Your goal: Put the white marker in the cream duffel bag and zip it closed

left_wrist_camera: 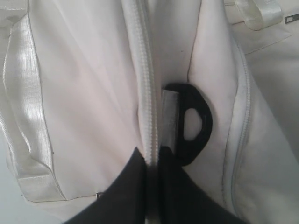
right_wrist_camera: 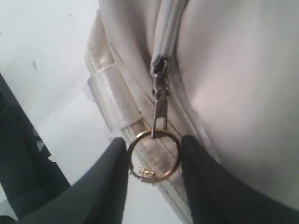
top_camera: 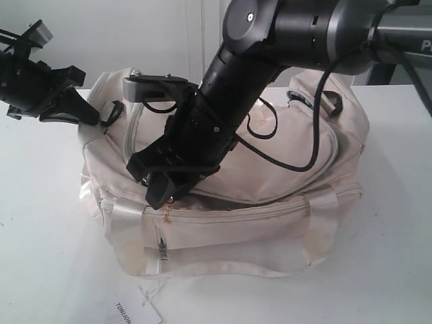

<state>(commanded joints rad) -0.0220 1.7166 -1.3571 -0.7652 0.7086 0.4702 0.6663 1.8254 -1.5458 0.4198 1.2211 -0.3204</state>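
Large soft cream fabric duffel bag (top_camera: 297,182) fills the centre of the exterior view, on a white table (top_camera: 40,256). The cloth is floppy and looks light. It will likely sag and bunch when tugged, so 1 end needs anchoring while the zip is drawn.

Best hold for zipping is the small gold metal ring pull (right_wrist_camera: 177,163). It is hard, thin and probably slippery, and it may twist out of flat pads, so pull along the zip line.

Right gripper (right_wrist_camera: 154,145) sits at the lower centre of the right wrist view. The ring lies between its 2 black fingers with the rim touching both inner faces, so the jaws look clamped across the ring. The silver zip slider (right_wrist_camera: 159,74) is just above the ring in frame.

A dark gap under the flap at exterior centre suggests the zip isn't fully shut.

Left gripper (left_wrist_camera: 152,191) is at the bottom centre of the left wrist view. Its jaws are pinched on the bag's zip seam, beside a black plastic end ring (left_wrist_camera: 187,95).

The slim white marker is not visible in any view, so I can't tell if it's inside.
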